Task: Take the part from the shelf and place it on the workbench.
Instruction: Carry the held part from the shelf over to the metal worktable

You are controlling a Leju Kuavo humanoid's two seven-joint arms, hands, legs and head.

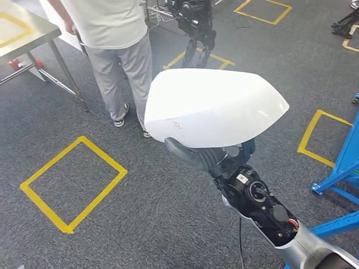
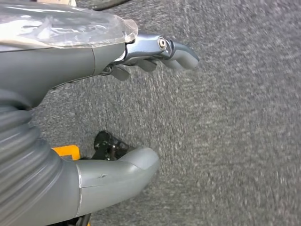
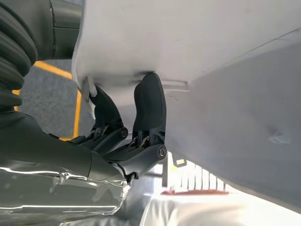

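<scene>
A large white curved shell part [image 1: 211, 106] is carried in the air over the grey carpet, gripped from below by my right hand [image 1: 207, 158]. In the right wrist view the dark fingers [image 3: 149, 103] press against the underside of the white part [image 3: 213, 70]. My left hand [image 2: 142, 103] hangs over the carpet with thumb and fingers apart and nothing between them. A steel workbench [image 1: 21, 28] with yellow tape on its top stands at the far left.
A person in a white shirt and grey trousers [image 1: 123, 61] stands ahead, beside the workbench. Another dark robot [image 1: 197, 25] stands behind. A blue metal frame [image 1: 343, 168] is at the right. Yellow tape squares [image 1: 72, 182] mark the carpet.
</scene>
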